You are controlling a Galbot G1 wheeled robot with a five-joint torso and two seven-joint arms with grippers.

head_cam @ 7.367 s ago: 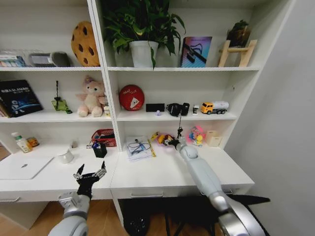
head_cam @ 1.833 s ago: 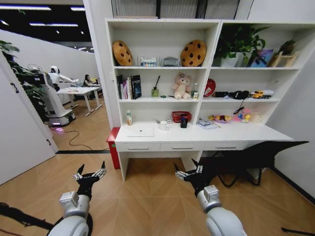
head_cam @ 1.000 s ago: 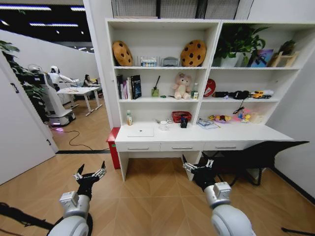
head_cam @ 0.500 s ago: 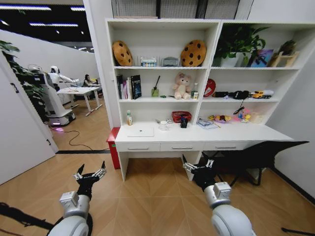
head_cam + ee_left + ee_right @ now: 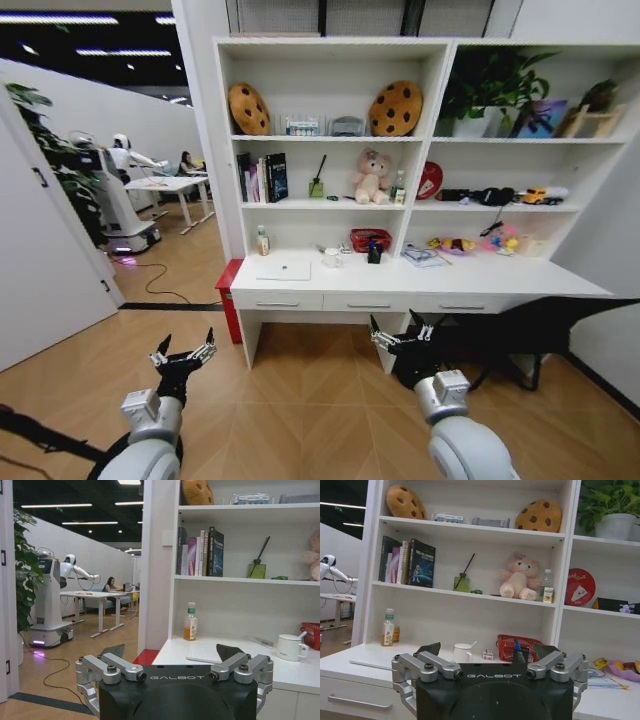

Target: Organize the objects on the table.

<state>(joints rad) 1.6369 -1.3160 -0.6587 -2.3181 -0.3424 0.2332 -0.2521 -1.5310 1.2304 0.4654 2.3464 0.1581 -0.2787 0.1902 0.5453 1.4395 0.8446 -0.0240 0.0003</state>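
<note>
While the robot stands back on the wooden floor, everything it has to tidy lies ahead of and somewhat below both grippers, well apart from them, on the tabletop (image 5: 520, 283) of the long white desk under the shelves. The left gripper (image 5: 182, 354) is held well up off the floor with its fingers spread and nothing between them; the right gripper (image 5: 402, 336) is likewise released and empty, held a little higher and closer to the desk front.

The thin silver laptop (image 5: 285, 270) lies flat towards the desk's left end, its long side running along the front edge. It sits forward and somewhat to the right of the left gripper, and forward and to the left of the right gripper. In the left wrist view the laptop (image 5: 207, 653) shows straight beyond that gripper's spread fingers, so the left arm looks the better placed for it.

The red basket (image 5: 369, 239) and the dark pen holder (image 5: 374, 251) beside it, with what looks like a blue pen tip standing up, lie almost dead ahead of the right gripper. The papers (image 5: 422, 257) sit just to the right of that line, so the right arm is judged the nearer one for the desk's middle and right half. The smaller items are too small to pick out here.
</note>
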